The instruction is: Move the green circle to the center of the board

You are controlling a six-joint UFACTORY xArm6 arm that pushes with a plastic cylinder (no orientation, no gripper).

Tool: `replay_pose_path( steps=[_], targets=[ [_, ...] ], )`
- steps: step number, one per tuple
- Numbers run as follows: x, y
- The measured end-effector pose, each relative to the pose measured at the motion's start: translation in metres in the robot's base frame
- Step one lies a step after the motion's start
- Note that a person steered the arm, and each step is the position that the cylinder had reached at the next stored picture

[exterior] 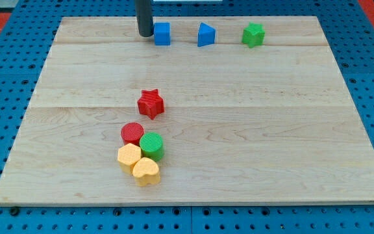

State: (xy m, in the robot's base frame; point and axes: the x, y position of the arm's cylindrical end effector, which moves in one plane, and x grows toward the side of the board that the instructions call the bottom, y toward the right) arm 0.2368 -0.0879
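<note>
The green circle (152, 145) sits on the wooden board (271, 130), below the middle, a little to the view's left. It touches the red circle (132, 134) on its upper left and two yellow blocks, a hexagon (129, 156) and a heart (146, 171), below it. My tip (145, 34) is near the view's top edge of the board, just left of a blue cube (162, 33), far above the green circle.
A red star (151, 103) lies between my tip and the cluster, just above the red circle. A blue triangular block (205, 34) and a green star (253, 34) stand along the top edge, right of the blue cube.
</note>
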Motion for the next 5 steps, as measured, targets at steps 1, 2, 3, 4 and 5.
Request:
replay_pose_path(
  steps=[1,2,3,4,5],
  targets=[
    [-0.011,-0.036],
    [0.040,-0.062],
    [0.094,-0.001],
    [0.141,0.095],
    [0.219,0.129]
  ],
)
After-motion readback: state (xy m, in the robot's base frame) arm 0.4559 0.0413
